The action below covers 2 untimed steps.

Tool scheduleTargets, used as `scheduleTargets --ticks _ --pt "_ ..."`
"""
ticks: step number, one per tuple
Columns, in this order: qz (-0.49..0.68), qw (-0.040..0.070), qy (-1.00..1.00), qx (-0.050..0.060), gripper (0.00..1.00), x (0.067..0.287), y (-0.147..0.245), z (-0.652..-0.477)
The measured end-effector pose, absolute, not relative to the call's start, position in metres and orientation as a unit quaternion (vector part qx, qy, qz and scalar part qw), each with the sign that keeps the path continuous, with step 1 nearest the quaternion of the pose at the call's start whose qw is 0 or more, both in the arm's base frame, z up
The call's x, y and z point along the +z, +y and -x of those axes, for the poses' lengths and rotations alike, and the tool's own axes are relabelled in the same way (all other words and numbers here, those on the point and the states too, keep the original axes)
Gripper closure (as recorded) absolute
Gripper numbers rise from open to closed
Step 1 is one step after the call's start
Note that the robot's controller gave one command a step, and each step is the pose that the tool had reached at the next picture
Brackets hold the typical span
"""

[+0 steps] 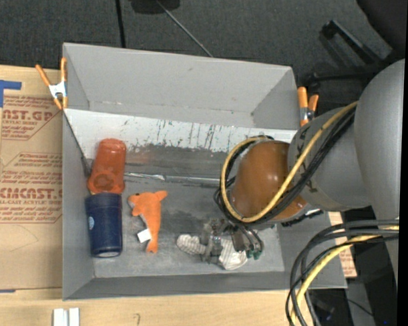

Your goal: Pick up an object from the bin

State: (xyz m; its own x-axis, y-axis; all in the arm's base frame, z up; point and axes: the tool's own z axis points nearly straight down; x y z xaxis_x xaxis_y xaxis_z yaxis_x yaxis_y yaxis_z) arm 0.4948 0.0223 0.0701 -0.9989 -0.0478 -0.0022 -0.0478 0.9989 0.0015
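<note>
Hand (218, 244) of the arm sits low in the lower right part of the grey metal bin (173, 84), below the rounded orange cover (260, 178) on the wrist, which is looped by yellow-and-black cables (225, 173). Its dark tip is down at the bin floor, right against a whitish lumpy object (190, 245) that may be a small shoe. That object lies along the lower edge of the floor, one pale end poking out to the left of the hand and another pale part showing at its lower right. The dark mechanism and the pale thing overlap, so I cannot tell whether the hand is spread or pinched, nor whether it truly grips the object or only touches it.

Well apart, at the left of the bin, an orange plastic cylinder (108, 165) lies end to end with a dark blue cylinder (105, 224) below it. Just right of these lies an orange flat soft figure (149, 212) with a small white tag (143, 236) at its lower end.
</note>
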Motion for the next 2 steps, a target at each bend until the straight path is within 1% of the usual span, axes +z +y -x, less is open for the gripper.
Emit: scheduleTargets --ticks 1,2 --pt "0.024 0.001 1.0 0.001 1.0 0.07 0.022 -0.495" --pt "0.012 0.001 1.0 0.0 1.0 0.225 0.004 -0.489"
